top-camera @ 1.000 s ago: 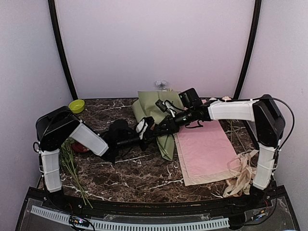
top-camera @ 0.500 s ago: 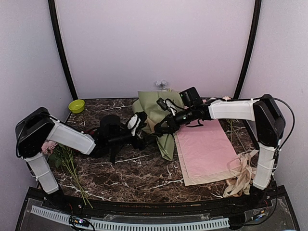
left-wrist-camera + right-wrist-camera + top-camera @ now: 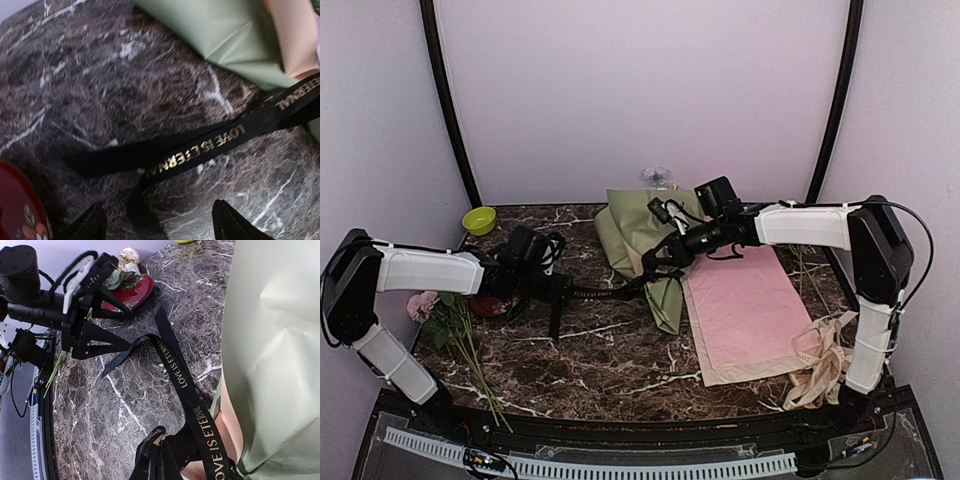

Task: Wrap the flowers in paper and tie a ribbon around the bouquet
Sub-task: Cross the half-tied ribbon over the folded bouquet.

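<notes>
From above: drew the left gripper [image 3: 560,291] well back to the left, away from the waist of the bouquet [image 3: 638,242], its clenched post of 1 second before beside the right gripper [image 3: 652,268]. Left the ribbon [image 3: 610,292] stretched low over the marble table [image 3: 620,350] between the 2 claws. Kept the paper [image 3: 620,220] rolled round the flowers [image 3: 657,178], with pale heads just showing at the far end. Lay at table centre, touching the left edge of the pink sheet [image 3: 745,310].

Left wrist: stood released, with both fingers [image 3: 92,222] spread wide. Showed the ribbon [image 3: 210,147] lying on the stone between them, gripped by neither. Caught a corner of the paper [image 3: 220,35] at upper right.

Right wrist: had gone from open to clamped tight within that second, seemingly on the ribbon [image 3: 172,362] close against the paper. Showed the ribbon's far end slack just beside the spread left gripper [image 3: 133,328].

Judged as a hand-over: wrapping done, 1 tail drawn out sideways, knot not yet made.
</notes>
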`<action>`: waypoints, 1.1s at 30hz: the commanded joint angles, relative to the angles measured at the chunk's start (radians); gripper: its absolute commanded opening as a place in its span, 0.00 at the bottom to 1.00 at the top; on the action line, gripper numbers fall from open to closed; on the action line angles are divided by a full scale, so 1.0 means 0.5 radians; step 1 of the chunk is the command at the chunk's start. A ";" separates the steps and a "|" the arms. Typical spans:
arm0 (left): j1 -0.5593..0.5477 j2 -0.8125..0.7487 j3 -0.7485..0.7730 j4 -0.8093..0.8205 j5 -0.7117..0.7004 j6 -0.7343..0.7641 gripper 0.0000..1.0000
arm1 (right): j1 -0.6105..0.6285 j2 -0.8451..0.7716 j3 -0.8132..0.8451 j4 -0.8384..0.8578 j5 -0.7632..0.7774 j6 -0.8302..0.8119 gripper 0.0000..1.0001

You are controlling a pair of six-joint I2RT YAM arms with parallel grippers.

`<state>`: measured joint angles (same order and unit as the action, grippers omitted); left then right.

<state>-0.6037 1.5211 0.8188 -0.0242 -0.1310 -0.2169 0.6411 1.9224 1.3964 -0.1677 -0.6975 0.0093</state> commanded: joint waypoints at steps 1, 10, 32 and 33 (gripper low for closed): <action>0.023 0.107 0.030 -0.288 0.044 -0.132 0.73 | -0.003 0.027 0.066 -0.024 0.029 -0.002 0.00; 0.097 0.340 0.053 -0.262 -0.194 -0.104 0.72 | -0.008 0.016 0.053 -0.032 0.027 0.000 0.00; -0.479 -0.260 0.280 -0.064 0.857 0.976 0.00 | -0.062 0.054 0.156 0.042 0.027 0.163 0.00; -0.486 -0.240 0.326 0.031 0.922 0.944 0.00 | -0.071 0.063 0.165 0.050 0.021 0.181 0.00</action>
<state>-0.8104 1.4105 0.8997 -0.1173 0.1307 0.1364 0.6205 1.9232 1.4380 -0.1829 -0.6827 0.0559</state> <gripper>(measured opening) 0.005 0.005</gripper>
